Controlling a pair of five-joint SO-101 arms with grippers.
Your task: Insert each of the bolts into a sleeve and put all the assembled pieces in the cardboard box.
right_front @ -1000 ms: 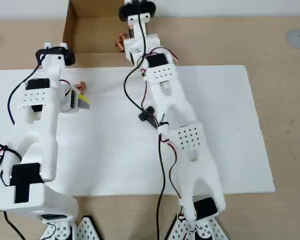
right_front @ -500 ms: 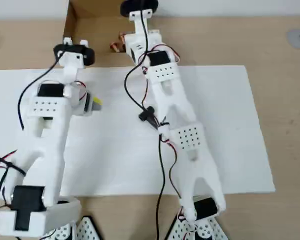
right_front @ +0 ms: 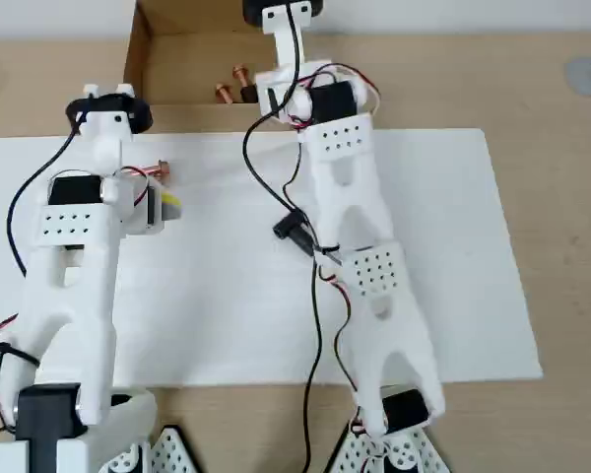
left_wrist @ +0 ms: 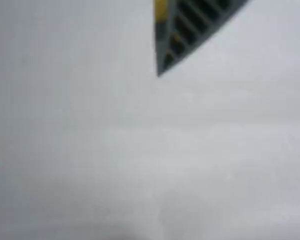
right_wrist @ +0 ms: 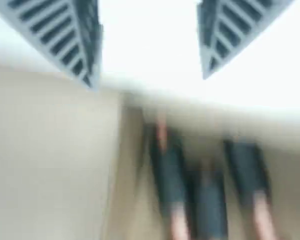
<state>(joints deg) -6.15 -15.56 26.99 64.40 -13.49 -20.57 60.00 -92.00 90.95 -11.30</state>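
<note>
The cardboard box [right_front: 182, 64] stands at the table's far edge. Inside it lie assembled pieces [right_front: 232, 87], dark sleeves with copper bolts [right_wrist: 165, 170], side by side on the box floor. My right gripper [right_wrist: 149, 77] hangs open just above them with nothing between its fingers; the right arm [right_front: 325, 148] reaches over the box's near wall. My left gripper [right_front: 164, 202] hovers low over the white mat [left_wrist: 140, 160] at the left. A small copper piece [right_front: 158, 169] lies on the mat just beyond it; whether the gripper touches it is unclear.
The white mat [right_front: 433, 256] covers most of the table between the arms. A black cable [right_front: 291, 229] hangs along the right arm. A round grey object [right_front: 586, 75] sits on the wooden table at the far right.
The left arm swung right, then back left to near where it was. The right wrist shifted slightly right, and the copper pieces now lie uncovered in the box.
</note>
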